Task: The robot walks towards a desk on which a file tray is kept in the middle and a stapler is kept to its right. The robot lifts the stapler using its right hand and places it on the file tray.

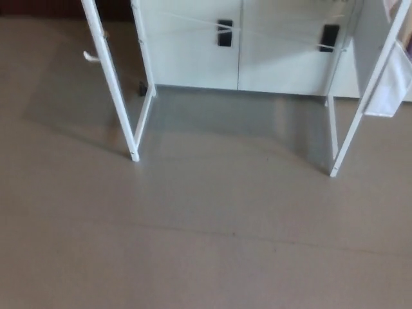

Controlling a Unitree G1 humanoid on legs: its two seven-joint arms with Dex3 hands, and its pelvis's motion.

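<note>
Neither the stapler nor the file tray shows in the head view. No desk top is visible, only the white legs of a desk frame: a left leg (119,90) and a right leg (364,103), both slanting down to the floor. Neither of my hands nor any part of my arms appears in the picture.
Grey-brown floor (206,238) fills the lower picture. White cabinet doors (241,45) with two black handles (224,32) stand behind the desk legs. A white panel (389,84) hangs at the right edge.
</note>
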